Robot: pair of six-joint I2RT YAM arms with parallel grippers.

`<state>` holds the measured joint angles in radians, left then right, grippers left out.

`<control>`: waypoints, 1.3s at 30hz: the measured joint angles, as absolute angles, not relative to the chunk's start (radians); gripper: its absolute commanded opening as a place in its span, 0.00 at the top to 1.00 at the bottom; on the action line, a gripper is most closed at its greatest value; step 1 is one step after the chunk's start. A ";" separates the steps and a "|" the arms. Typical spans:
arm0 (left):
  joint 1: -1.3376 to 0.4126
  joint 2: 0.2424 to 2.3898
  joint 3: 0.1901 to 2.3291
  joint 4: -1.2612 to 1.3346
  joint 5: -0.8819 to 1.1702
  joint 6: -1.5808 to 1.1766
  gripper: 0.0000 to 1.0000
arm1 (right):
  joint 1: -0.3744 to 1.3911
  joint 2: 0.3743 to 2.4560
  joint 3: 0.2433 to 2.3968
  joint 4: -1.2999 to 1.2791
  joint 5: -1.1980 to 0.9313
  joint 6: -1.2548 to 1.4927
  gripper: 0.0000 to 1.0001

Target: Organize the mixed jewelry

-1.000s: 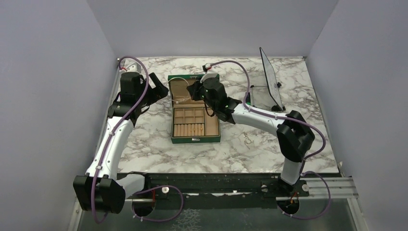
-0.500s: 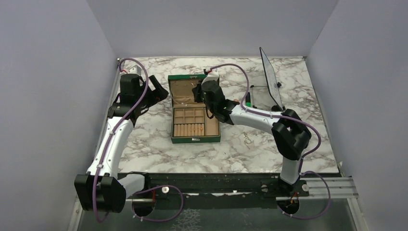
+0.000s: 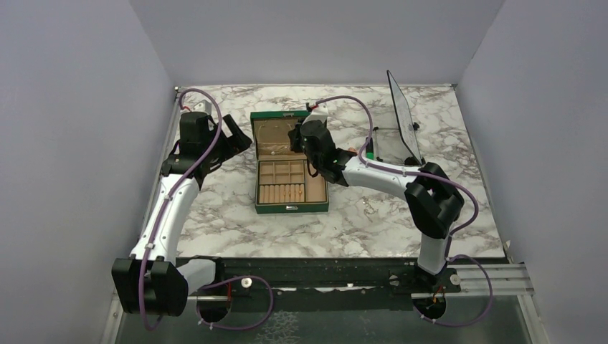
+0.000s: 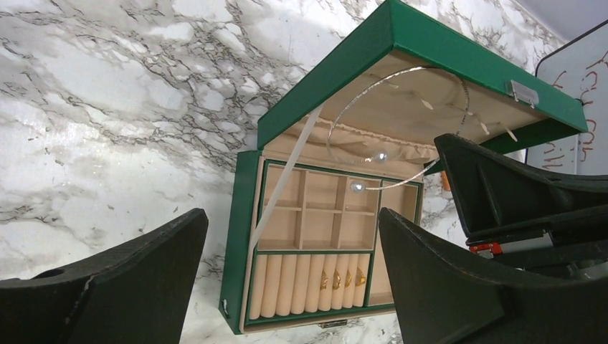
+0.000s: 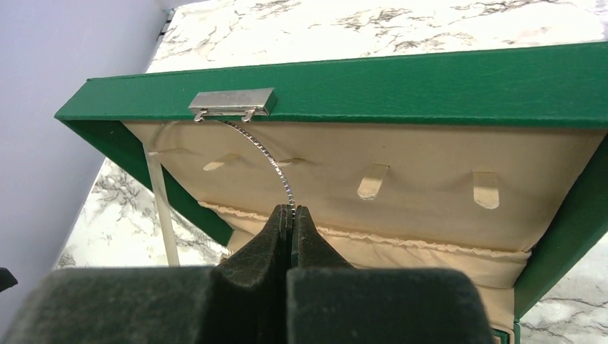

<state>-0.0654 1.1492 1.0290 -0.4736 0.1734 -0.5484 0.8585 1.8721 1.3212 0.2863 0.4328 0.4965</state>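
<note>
R grip (image 5: 292, 215): clenched on chain (image 5: 269, 161), tips just before lid (image 5: 430, 82) lining, under its top edge | L grip (image 4: 294, 218): released, wide, left of box (image 3: 290, 208), apart from its edge | rings (image 4: 340, 278): in box's near roll row | chain: loops across lid's inside

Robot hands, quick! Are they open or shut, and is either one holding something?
Left gripper: open, holding nothing.
Right gripper: shut on the silvery chain necklace.
</note>
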 measured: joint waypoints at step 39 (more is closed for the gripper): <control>-0.065 1.149 0.993 -0.464 0.214 -0.560 0.11 | 0.863 1.864 1.360 0.162 0.520 0.562 0.99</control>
<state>-0.0647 1.1488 0.9932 -0.4641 0.2142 -0.5598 0.8627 1.8641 1.3598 0.1623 0.5201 0.5621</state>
